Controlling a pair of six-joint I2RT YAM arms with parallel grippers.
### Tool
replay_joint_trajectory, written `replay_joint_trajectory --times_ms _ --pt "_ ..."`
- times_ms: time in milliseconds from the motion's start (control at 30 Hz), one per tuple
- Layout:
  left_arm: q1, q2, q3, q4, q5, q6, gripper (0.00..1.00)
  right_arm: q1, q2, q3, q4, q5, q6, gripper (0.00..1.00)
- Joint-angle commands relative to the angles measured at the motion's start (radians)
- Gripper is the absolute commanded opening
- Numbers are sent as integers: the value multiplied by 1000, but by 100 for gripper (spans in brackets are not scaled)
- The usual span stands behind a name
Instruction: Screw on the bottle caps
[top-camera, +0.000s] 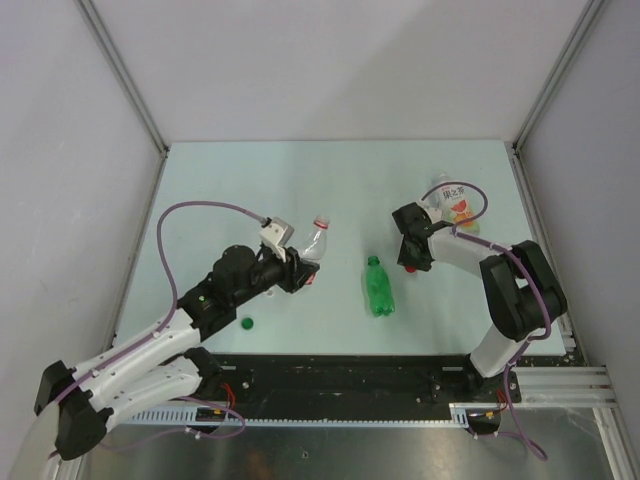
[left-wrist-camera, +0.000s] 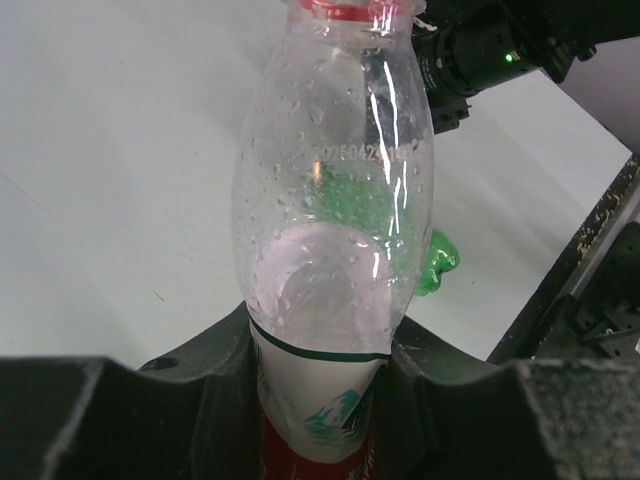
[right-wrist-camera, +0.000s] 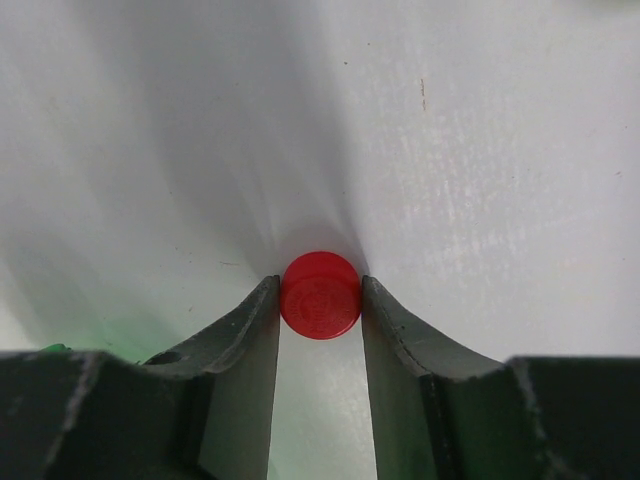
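Note:
My left gripper is shut on the label of the slim clear bottle. The bottle tilts up to the right and has a red ring at its neck. In the right wrist view the red cap lies on the table with both fingers of my right gripper touching its sides. From above, that gripper points down at the red cap. The green bottle lies on its side between the arms. A green cap rests near the left arm. The wider clear bottle lies at the back right.
The white table is bounded by grey walls left, right and behind. A black rail with the arm bases runs along the near edge. The left arm's purple cable loops over the table's left side.

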Motion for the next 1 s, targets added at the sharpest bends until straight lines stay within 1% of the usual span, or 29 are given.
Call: replay_joint_trajectory --times_ms 0,67,133,167,233,300,367,433,500,633,700,967 --pt "3 22 82 56 90 100 34 6 -42 13 -25 9 13 29" --pt "3 52 122 73 143 176 34 4 -93 13 -24 -28 -17 26" --pt "3 95 168 72 226 278 33 -10 -178 13 -20 -118 -76 25" --pt "3 117 189 57 282 336 31 -20 -231 12 -15 -189 -108 24" --pt "3 145 214 11 407 431 30 -43 -353 12 2 -369 -193 24" --pt "3 145 205 -7 499 486 31 -57 -476 12 26 -566 -277 25" --pt "3 137 185 -11 560 516 31 -63 -583 12 43 -741 -333 25" --pt "2 139 178 -13 584 515 31 -68 -665 15 56 -874 -357 25" --pt "2 151 182 -18 593 479 30 -70 -719 24 62 -991 -368 25" --pt "3 169 160 -26 696 453 31 -70 -766 31 108 -1210 -376 23" --pt "3 177 147 -27 719 449 31 -70 -773 35 133 -1277 -385 24" --pt "3 227 148 -28 739 424 31 -71 -781 36 199 -1429 -392 24"
